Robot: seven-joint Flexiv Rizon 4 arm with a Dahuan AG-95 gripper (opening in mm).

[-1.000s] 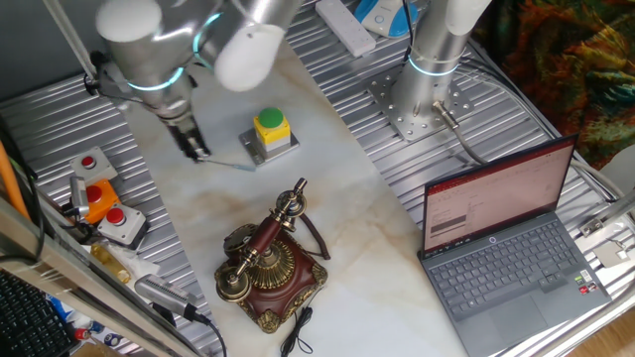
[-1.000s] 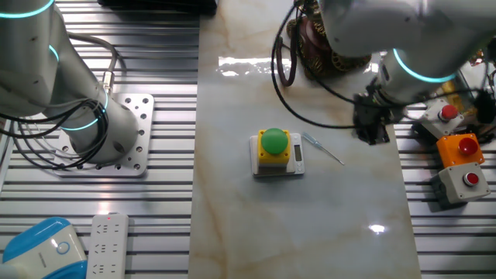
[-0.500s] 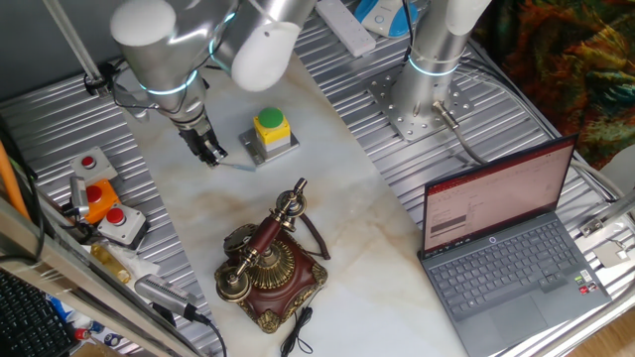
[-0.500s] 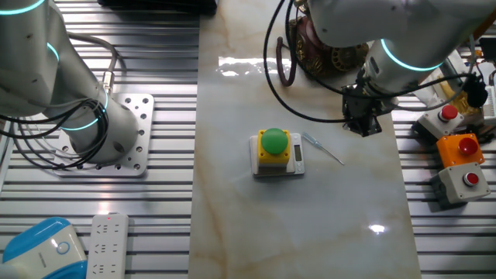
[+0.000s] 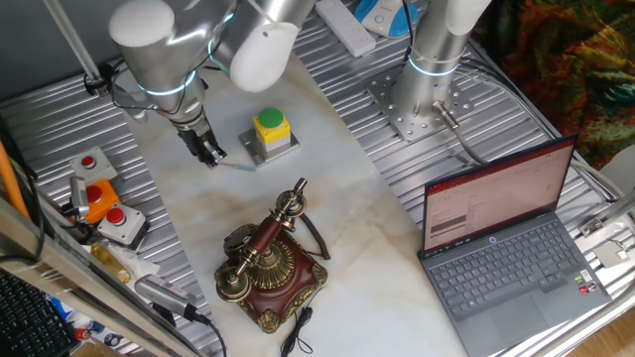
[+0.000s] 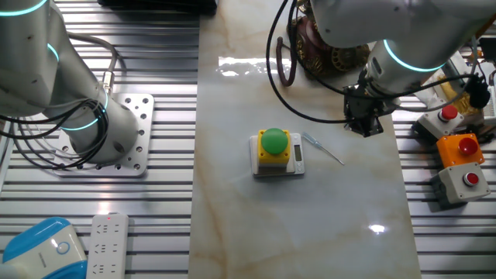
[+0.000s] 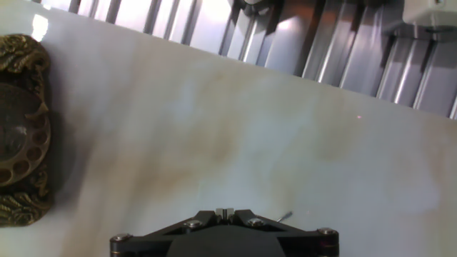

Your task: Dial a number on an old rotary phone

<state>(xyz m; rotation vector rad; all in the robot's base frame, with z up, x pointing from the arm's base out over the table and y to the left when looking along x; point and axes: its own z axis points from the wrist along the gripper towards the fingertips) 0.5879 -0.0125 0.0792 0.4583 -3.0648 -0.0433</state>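
Well apart still: phone standing at the near edge of the surface, dial off to one side of closed, empty fingers.

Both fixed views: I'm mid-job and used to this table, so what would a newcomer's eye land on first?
Probably the ornate rotary phone near the table's front edge, its brass-and-wood handset resting across the cradle. Next, the yellow box with the green button in the middle of the marble top, with a thin clear stick lying beside it. The gripper hangs near that stick, apart from the phone.
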